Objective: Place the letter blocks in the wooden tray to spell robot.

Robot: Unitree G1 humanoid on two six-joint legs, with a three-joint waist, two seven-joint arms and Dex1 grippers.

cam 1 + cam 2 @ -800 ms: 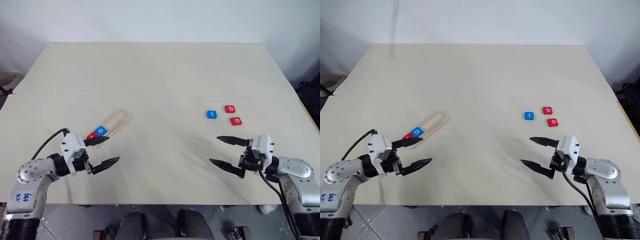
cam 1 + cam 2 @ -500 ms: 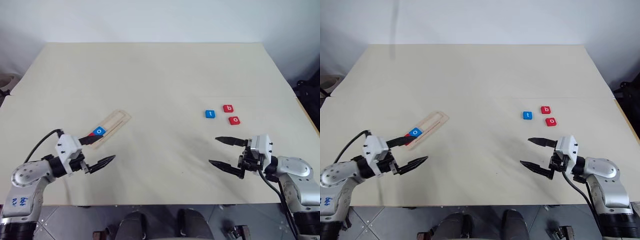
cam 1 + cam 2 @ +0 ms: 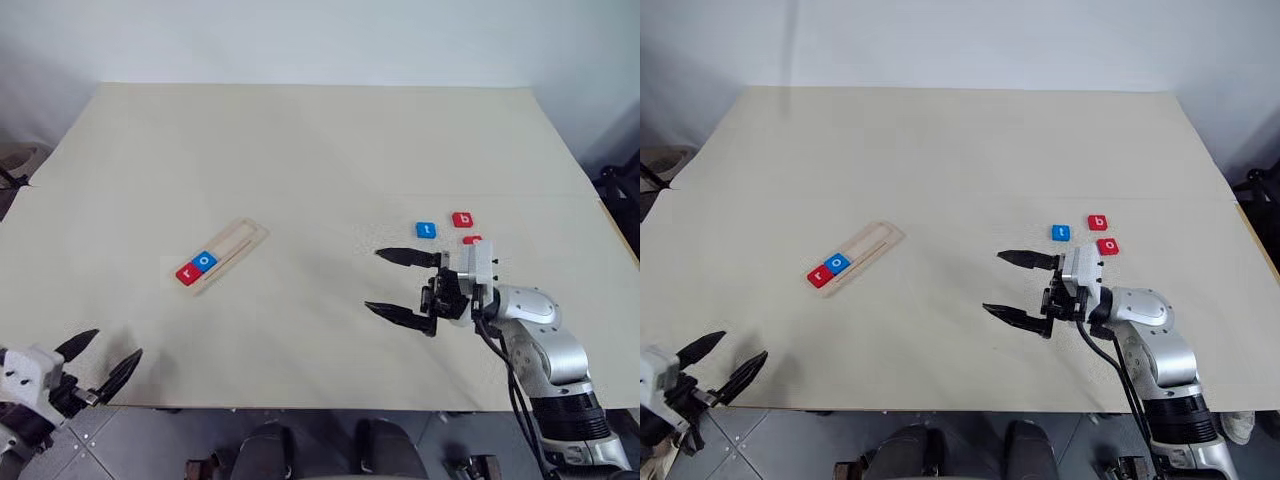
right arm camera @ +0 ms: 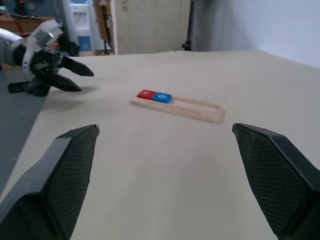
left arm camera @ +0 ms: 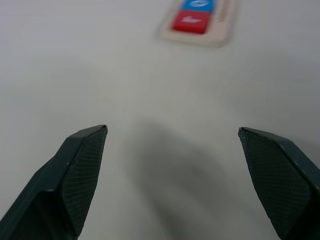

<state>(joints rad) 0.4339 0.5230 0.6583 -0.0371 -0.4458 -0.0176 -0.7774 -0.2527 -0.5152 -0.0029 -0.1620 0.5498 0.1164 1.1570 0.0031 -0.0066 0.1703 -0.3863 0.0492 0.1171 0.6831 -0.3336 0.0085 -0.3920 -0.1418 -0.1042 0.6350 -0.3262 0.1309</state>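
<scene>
Right pincer [image 3: 398, 283] hangs over the middle of the table [image 3: 300, 140], black fingers spread wide, nothing between them, tips aimed across toward the robot's left. Just behind its wrist, on the far right side, sit three loose letter blocks: the blue t [image 3: 425, 230], the red b [image 3: 462, 219], and a second red block [image 3: 473, 240], half hidden behind the wrist housing in the left eye view and showing its white o in the right eye view. All three lie flat on the table, near one another but apart.

Well out ahead of those open fingertips lies the wooden tray [image 3: 236, 245], angled on the table. Two blocks already sit in its slot at the near-left end: the red r [image 3: 186, 273] at the very end, the blue o [image 3: 204, 260] touching it on the inner side. The rest of the slot is bare wood.

Left pincer [image 3: 100, 362] is down at the near-left edge of the table, fingers parted and holding nothing, with the tray well ahead of its tips; its wrist view looks straight at the r and o.
</scene>
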